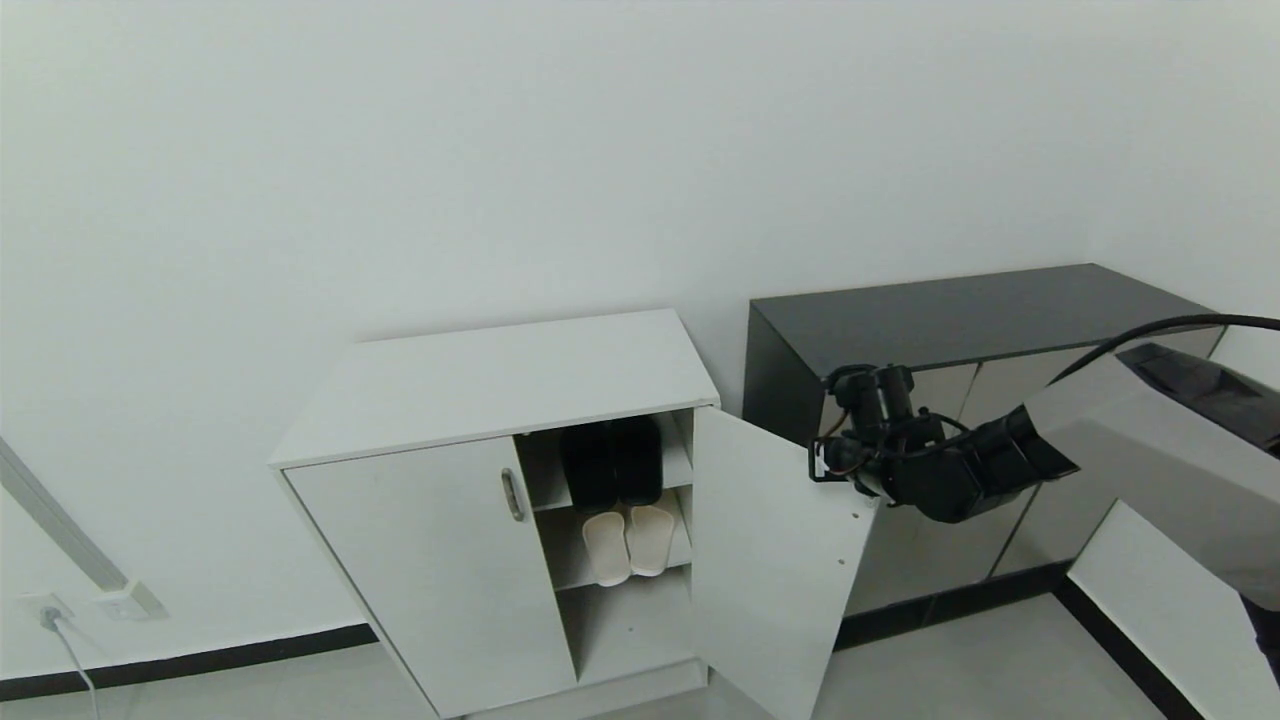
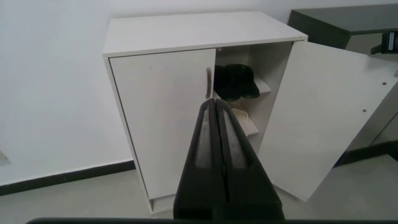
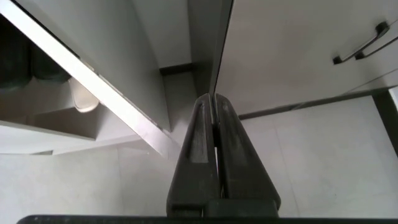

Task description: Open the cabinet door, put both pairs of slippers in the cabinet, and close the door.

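Left gripper (image 2: 215, 106) fingers pressed together, holding nothing, facing the white cabinet (image 1: 500, 385) at centre frame. Right gripper (image 3: 214, 99) likewise clenched and empty, its tip at the outer edge of the open right door (image 1: 775, 560), right of centre; contact not confirmed. Black slippers (image 1: 612, 462) sit on the upper shelf, white slippers (image 1: 628, 540) on the shelf below — both pairs inside

No text, label, number or sign can be read. The white cabinet (image 1: 500, 380), its open door (image 1: 770, 540), the dark sideboard (image 1: 960, 310) at three o'clock from it and the wall socket (image 1: 40, 606) at eight o'clock all show plain surfaces.
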{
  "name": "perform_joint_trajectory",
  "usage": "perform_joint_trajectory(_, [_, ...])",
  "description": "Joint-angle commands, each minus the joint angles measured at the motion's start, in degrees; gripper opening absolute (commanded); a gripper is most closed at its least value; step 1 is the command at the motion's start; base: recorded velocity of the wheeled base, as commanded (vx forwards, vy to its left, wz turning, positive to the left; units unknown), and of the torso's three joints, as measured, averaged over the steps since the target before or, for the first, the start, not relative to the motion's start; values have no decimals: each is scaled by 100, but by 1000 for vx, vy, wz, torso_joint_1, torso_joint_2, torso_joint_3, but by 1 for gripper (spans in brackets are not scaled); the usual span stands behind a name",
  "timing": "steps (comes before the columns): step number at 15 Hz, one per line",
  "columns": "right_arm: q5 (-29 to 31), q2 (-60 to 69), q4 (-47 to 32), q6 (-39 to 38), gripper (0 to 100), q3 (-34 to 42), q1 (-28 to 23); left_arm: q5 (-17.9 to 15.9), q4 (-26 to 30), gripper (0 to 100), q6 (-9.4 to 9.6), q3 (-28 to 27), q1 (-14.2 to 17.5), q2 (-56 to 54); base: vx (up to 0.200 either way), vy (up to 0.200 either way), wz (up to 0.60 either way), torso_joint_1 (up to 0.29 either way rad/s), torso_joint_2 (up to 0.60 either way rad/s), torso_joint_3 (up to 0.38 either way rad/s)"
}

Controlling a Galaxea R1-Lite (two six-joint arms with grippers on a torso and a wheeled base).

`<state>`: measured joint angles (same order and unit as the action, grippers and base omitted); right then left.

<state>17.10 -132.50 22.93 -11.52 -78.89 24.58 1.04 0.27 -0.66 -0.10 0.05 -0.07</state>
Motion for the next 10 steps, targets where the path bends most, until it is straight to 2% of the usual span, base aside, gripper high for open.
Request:
perform_joint_trajectory(1, [4, 312, 124, 18, 0, 356, 241, 2, 0, 0, -4, 1, 4, 7, 0, 0, 0, 0, 0, 0])
perform_joint_trajectory(7, [47, 1024, 607, 1, 0, 1420, 1084, 2, 0, 0, -22, 1, 4, 7, 0, 0, 0, 0, 0, 0])
perform_joint_trajectory(10, [47, 1218, 616, -8, 0, 1701, 1322, 2, 0, 0, -22, 1, 4, 7, 0, 0, 0, 0, 0, 0])
